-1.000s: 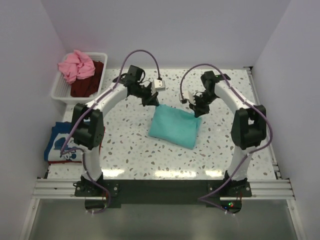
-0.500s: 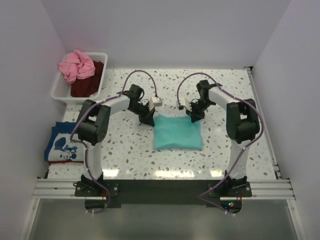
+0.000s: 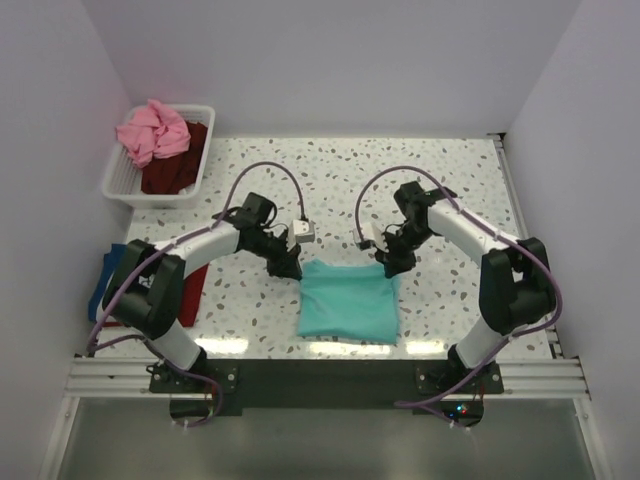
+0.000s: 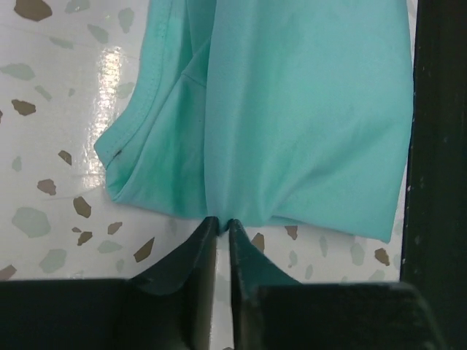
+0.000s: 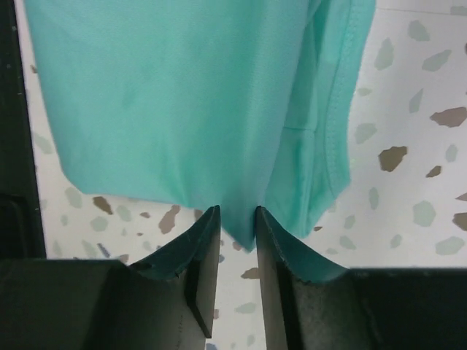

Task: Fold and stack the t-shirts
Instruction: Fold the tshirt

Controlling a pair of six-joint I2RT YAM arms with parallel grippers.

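Observation:
A teal-green t-shirt (image 3: 347, 300), folded to a rectangle, lies flat on the speckled table near the front edge. My left gripper (image 3: 290, 266) is shut on its far left edge; the left wrist view shows the fingertips (image 4: 223, 221) pinched on the cloth (image 4: 292, 109). My right gripper (image 3: 392, 262) holds the far right edge; the right wrist view shows a fold of the cloth (image 5: 182, 95) filling the narrow gap between its tips (image 5: 237, 213). A blue t-shirt (image 3: 108, 280) and a red one (image 3: 195, 285) lie at the table's left edge, partly under the left arm.
A white slatted basket (image 3: 115, 182) at the back left holds a pink t-shirt (image 3: 152, 130) and a dark maroon one (image 3: 175, 170). White walls close in the table on three sides. The black base rail runs along the front.
Both grippers have pulled the teal t-shirt toward the near edge of the table. It went from slanted at mid-table to lying square close to the front.

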